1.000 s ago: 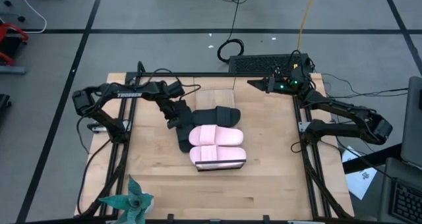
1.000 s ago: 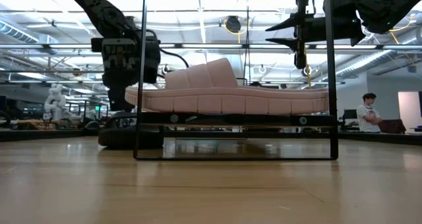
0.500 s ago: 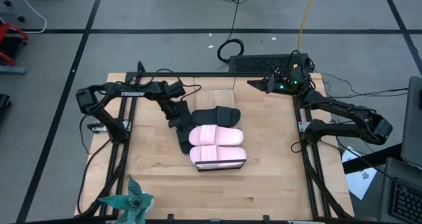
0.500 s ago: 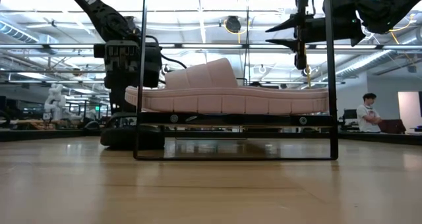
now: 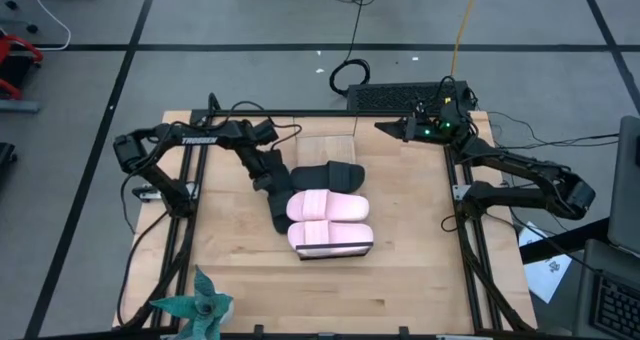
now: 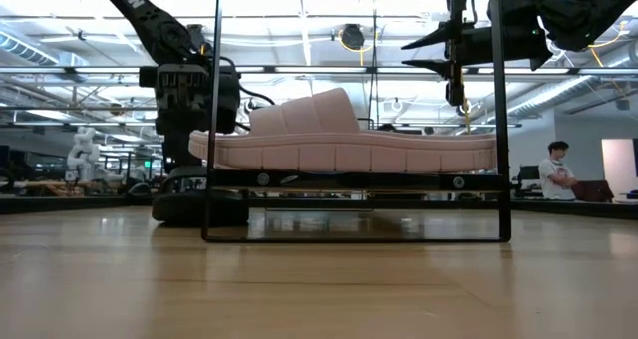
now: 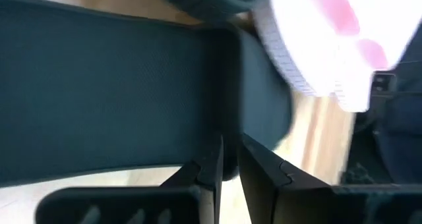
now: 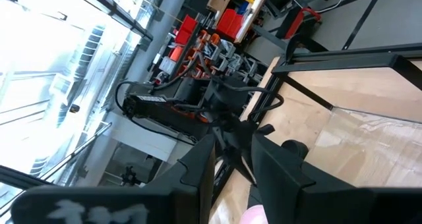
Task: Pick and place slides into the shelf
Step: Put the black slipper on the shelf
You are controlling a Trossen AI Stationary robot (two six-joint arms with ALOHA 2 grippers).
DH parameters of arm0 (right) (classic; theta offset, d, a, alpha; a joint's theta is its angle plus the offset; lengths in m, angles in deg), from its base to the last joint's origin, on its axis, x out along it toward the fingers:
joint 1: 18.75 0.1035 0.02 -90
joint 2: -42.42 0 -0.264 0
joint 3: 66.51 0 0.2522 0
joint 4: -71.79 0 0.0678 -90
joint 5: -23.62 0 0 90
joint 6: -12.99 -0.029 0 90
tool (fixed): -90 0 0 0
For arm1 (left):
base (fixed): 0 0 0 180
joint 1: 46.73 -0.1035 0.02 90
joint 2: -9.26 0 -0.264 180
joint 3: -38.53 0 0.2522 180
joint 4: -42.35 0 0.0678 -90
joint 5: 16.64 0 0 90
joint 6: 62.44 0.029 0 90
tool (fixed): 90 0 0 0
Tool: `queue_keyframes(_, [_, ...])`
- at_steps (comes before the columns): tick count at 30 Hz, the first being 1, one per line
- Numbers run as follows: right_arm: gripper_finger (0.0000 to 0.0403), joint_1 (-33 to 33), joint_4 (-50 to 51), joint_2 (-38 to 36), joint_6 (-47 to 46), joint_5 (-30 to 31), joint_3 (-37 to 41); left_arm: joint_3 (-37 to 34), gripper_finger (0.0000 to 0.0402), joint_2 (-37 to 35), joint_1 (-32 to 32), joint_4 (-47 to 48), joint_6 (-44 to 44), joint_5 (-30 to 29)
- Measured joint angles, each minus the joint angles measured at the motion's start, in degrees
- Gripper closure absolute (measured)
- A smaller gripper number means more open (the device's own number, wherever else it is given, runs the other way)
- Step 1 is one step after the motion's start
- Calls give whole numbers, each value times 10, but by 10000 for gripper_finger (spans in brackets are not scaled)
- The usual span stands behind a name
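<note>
While the two pale pink open-toe slide sandals (image 5: pixel 330 221) are lying side by side on the narrow light-wood shelf with its dark metal frame (image 5: pixel 362 248), their long axes are running across the table from left to right, parallel to each other. In the low view the nearer pink slide (image 6: pixel 344 140) is sitting level on the raised shelf (image 6: pixel 354 180), its wide strap towards the left. One black slide sandal (image 5: pixel 327 175) is lying just behind the pink pair with the same left-to-right axis. The other black slide (image 5: pixel 277 206) is lying at the pink pair's left ends, its long axis running crosswise to theirs, front to back. The left gripper (image 5: pixel 271 187) is pinching this black slide, its fingers (image 7: pixel 212 166) sitting close together on the dark edge. The right gripper (image 5: pixel 385 127) is hanging above the table's far right corner, well apart from the slides, jaws slightly apart and gripping nothing. A person (image 6: pixel 554 174) is showing in the room beyond.
</note>
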Motion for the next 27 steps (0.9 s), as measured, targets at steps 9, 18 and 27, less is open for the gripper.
queue_keyframes(9, [310,0,0,0,0,0,0,0,355,0,1,-3,0,-10])
queue_keyframes(18, [310,0,0,0,0,0,0,0,355,0,3,-5,0,-14])
queue_keyframes(27, [310,0,0,0,0,0,0,1,355,0,3,-14,-1,-3])
